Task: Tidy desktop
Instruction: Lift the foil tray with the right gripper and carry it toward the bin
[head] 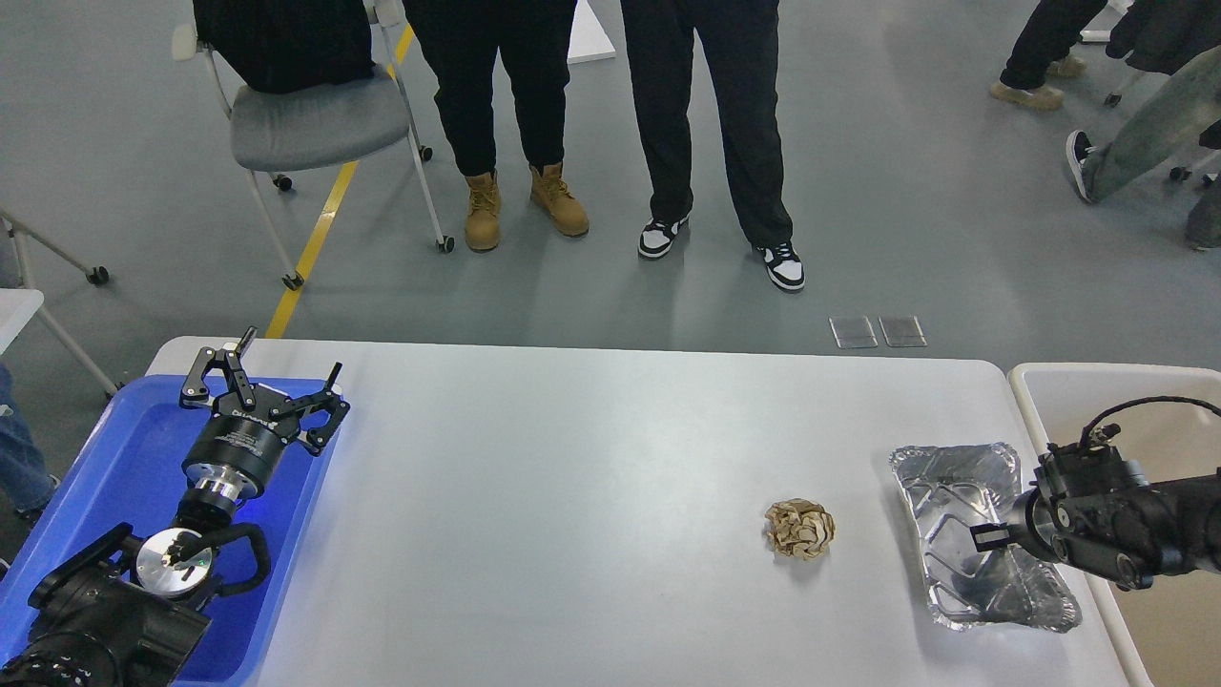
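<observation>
Filling the lower half of the head view, the desktop [591,458] spreads as a light-grey slab with rounded far corners, its near edge running out of the bottom of the frame.

Nearest, at about 8 o'clock, the left arm rises over the blue tray [114,448] that lies on the table's left end. Its left gripper [272,382] hangs above the tray's far right corner, at about 9 o'clock, with the two fingers spread well apart and nothing between them.

At 4 o'clock a crumpled foil tray [940,477] sits near the table's right edge, dented and shiny. The right gripper [983,537] reaches in from 3 o'clock and overlaps the foil tray's right side; its fingers are together, but it is seen dark and end-on, so I cannot tell whether they grip the foil.

Just left of the foil tray, at about 3 o'clock from the table's centre, lies a crumpled ball of brown paper [799,529], apart from the foil.

Beyond the right edge stands a beige bin [1097,391], touching or just beside the table.

Farther off, at 12 o'clock, two people [610,114] stand on the grey floor, with a wheeled chair [315,124] at 11 o'clock.
</observation>
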